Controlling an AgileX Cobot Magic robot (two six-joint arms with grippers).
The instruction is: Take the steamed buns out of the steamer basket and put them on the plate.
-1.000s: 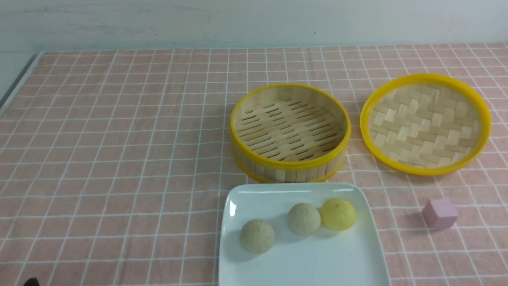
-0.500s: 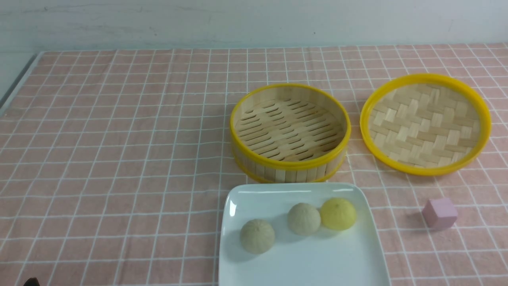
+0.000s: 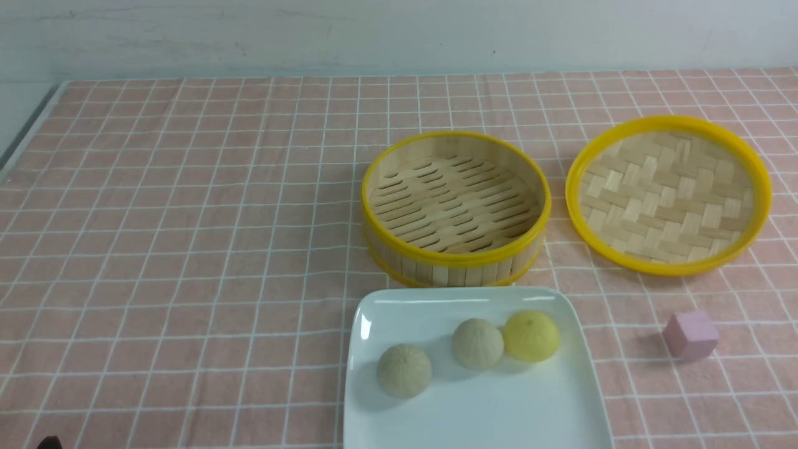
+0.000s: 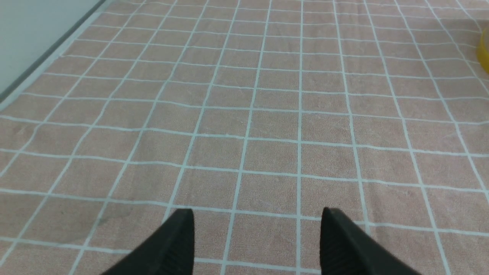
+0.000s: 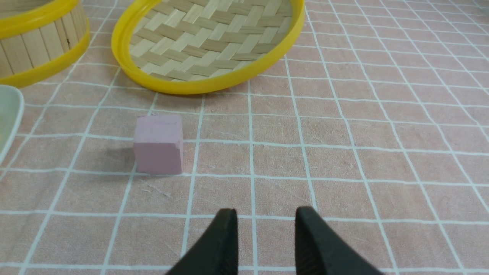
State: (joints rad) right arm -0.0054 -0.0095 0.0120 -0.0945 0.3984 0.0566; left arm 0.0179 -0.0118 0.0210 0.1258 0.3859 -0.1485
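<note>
Three steamed buns lie on the white plate (image 3: 548,411) at the front: a beige bun (image 3: 404,370), a second beige bun (image 3: 477,343) and a yellow bun (image 3: 532,336) touching it. Behind the plate stands the steamer basket (image 3: 456,259), its slatted floor bare. My left gripper (image 4: 256,214) is open over bare cloth, nothing between its fingers. My right gripper (image 5: 266,214) is also open and empty, its fingers closer together, over the cloth near the pink cube (image 5: 158,144). Both arms are out of the front view.
The woven lid (image 3: 668,193) lies upside down to the right of the basket, and its lid rim (image 5: 198,86) shows in the right wrist view. A pink cube (image 3: 691,335) sits right of the plate. The table's left edge (image 4: 42,65) runs beside the checked cloth.
</note>
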